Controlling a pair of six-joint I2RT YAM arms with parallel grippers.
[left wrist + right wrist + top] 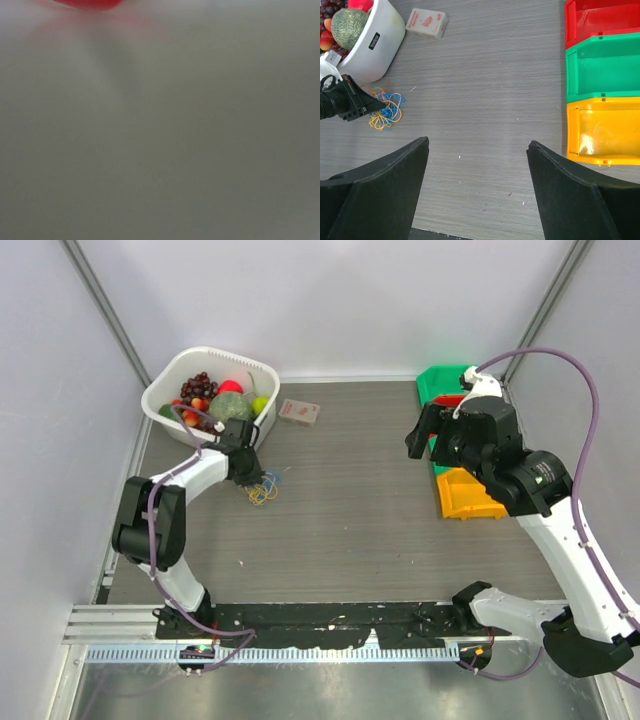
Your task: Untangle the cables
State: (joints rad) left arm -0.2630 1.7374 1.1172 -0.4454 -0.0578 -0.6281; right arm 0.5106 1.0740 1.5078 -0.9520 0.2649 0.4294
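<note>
The left gripper (248, 472) sits low with its tips at the tangle of cables (385, 107); the yellow, blue and orange loops lie just ahead of those fingers, beside the white fruit basket (380, 45); whether they pinch a strand I cannot tell; the right gripper (477, 145) hangs well apart over the table (490, 75), fingers spread wide, the yellow bin (605, 135) beyond its right finger

No legible text on any object.

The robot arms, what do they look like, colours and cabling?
The left arm and right arm have white links, black joints and black grippers. A purple-grey hose runs along each. The right gripper has broad black wedge-shaped fingers.
</note>
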